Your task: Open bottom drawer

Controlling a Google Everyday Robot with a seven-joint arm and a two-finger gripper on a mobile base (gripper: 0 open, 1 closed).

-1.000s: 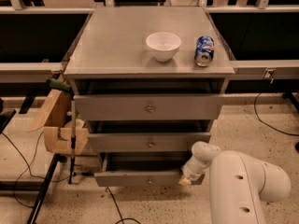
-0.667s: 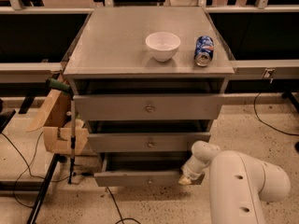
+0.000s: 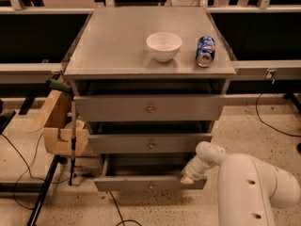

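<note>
Here, gripper [image 3: 188,177] at bottom drawer [image 3: 141,185] edge.

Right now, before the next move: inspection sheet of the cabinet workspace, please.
Surface: flat grey cabinet top, carries two items.
Job's things: narrow grey bottom drawer with small round knob, partly pulled out, standing forward of the grey middle drawer front.
Clutter: white round bowl, upright; blue soda can to its right, apart from it, apparently on its side.
Grippers: hand of the white arm at the bottom drawer's right end.
Cables: black cables trail on the floor either side.
Surroundings: open brown cardboard box left of the cabinet; speckled floor.
</note>
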